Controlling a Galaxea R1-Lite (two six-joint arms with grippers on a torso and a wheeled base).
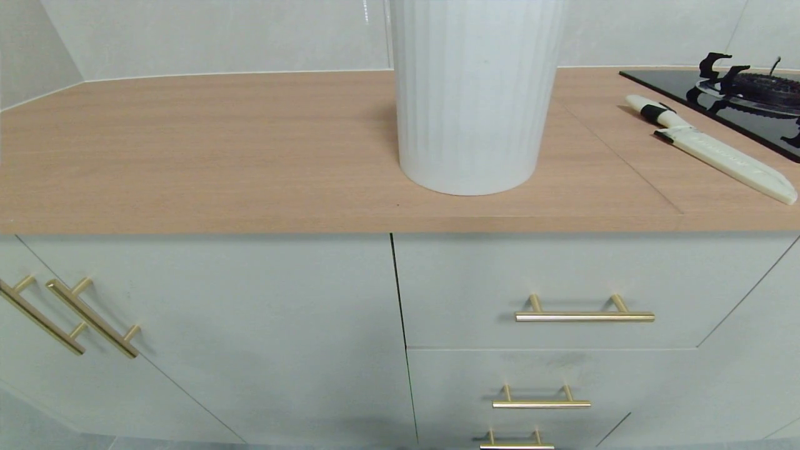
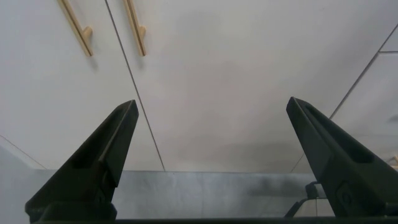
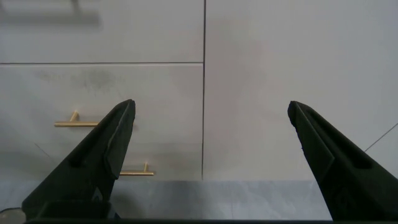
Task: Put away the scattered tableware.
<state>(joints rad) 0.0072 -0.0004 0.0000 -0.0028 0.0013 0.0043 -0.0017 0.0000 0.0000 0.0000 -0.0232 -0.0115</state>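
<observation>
Knife [image 1: 719, 153] is what you have to deal with: it lies flat on the wooden countertop [image 1: 187, 156] at the far right, just beside the black cooktop [image 1: 744, 94], with its cream handle toward the far side and its pale blade pointing near and right. To its left, well apart from it, you see a tall white ribbed container [image 1: 475, 94] standing upright on the same countertop, close to the near edge. Your left gripper [image 2: 211, 102] is released, jaws spread wide with nothing between them, facing pale cabinet doors that carry 2 gold bar handles [image 2: 78, 28], one on each side of a seam. Your right gripper [image 3: 211, 104] is likewise released and holds nothing, facing the drawer fronts, where you can pick out 2 gold drawer handles [image 3: 78, 123] one above the other.
</observation>
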